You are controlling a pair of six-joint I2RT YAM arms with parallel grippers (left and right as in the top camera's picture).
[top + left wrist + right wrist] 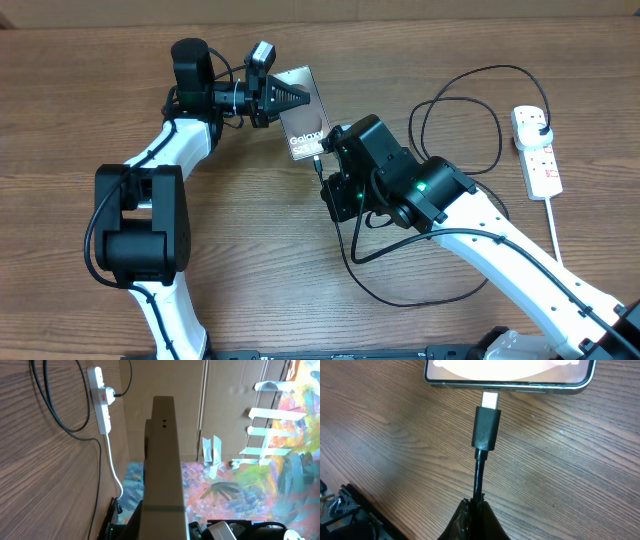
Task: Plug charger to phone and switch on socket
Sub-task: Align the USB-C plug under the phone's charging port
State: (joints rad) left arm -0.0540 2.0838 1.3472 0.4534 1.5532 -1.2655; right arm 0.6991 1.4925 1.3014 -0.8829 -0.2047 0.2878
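Overhead: who holds what? [K]

Left gripper [297, 98] is clamped on the far end of the phone [305, 120], whose "Galaxy" end faces the right gripper [322, 165]. The right gripper is pinched shut on the charger [353, 245]. Its slack loops back to the socket [536, 150] at the table's right, where the white plug is seated. [M]

Left wrist? [K]

Phone [162, 460] is edge-on, level with the table as far as I can tell. Socket [102, 400] lies beyond. This arm's own fingers don't show clearly here. [M]

Right wrist? [K]

Plug tip [486, 425] has its metal end meeting the port in the phone's [520, 370] bottom edge. Most of the metal is showing, so I judge it not seated. Right gripper [475, 515] grips the cord well behind the housing. [M]

How to finish it well? [K]

The housing leans slightly, so square it to the port first. Then push slowly along its own axis, because a cord held that far back may buckle. The left grip braces the phone against the push. Stop once the metal disappears. The switch comes after, and I can't read its position from here. [M]
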